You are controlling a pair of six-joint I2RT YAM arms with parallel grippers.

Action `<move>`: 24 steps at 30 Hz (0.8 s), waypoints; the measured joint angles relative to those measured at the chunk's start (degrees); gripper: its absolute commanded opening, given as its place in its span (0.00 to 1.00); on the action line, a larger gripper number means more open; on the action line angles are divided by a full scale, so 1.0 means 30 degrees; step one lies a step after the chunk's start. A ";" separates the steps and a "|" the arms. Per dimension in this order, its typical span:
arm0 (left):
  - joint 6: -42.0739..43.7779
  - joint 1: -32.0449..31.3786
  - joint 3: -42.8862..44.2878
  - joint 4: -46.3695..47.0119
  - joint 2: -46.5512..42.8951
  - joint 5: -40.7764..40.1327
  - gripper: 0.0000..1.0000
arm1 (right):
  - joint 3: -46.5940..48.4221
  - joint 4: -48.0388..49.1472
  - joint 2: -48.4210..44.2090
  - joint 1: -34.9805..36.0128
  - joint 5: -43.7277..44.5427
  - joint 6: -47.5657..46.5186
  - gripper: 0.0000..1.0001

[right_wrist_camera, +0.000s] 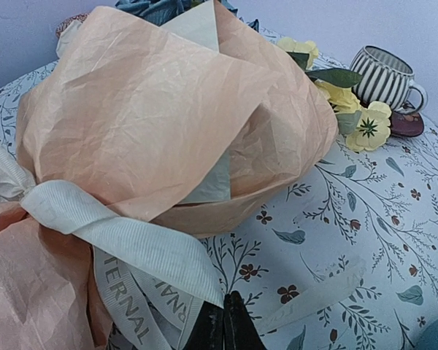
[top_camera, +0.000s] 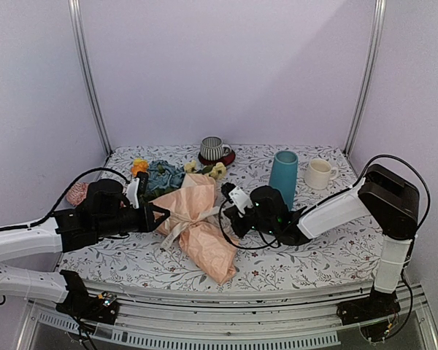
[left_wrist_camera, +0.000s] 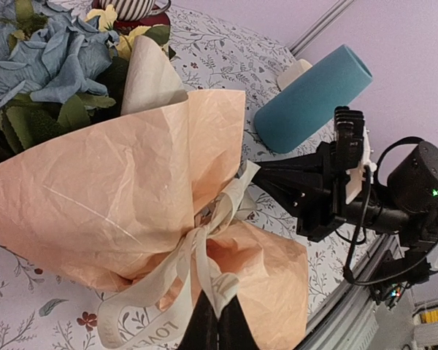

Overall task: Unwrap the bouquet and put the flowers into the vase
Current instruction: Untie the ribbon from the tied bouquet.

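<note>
- Pinched shut on a ribbon [right_wrist_camera: 131, 240] tail each: left hand [left_wrist_camera: 213, 321] and right hand [right_wrist_camera: 223, 324], either side of the knot.
- Lying mid-tabletop [top_camera: 314, 255], not yet untied: bouquet [top_camera: 197, 219], blooms toward far left.
- Pull tails apart, level and slow, to slip the knot without dragging paper.
- Standing upright, far and right of it: vase [top_camera: 282, 179].
- Floral print underneath; pale lilac walls around.

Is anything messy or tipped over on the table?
Nothing is spilled or broken. The bouquet lies flat on its side, still wrapped, with its ribbon tied. The vase stands upright nearby. One pinkish round thing, maybe a loose flower, sits apart at the left edge of the table.
</note>
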 measured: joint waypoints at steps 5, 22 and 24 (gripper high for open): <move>-0.0051 0.0000 -0.0007 -0.0036 -0.0175 -0.0146 0.00 | -0.0015 0.0044 -0.0029 0.0015 0.0583 0.0051 0.03; -0.0801 0.0015 -0.1333 -0.0058 -0.2273 -0.1537 0.00 | -0.0393 0.0991 -0.0568 0.0168 0.1603 0.0291 0.03; -0.0874 0.0015 -0.1566 -0.0058 -0.2579 -0.1603 0.00 | -0.0401 0.1049 -0.0576 0.0204 0.1596 0.0313 0.03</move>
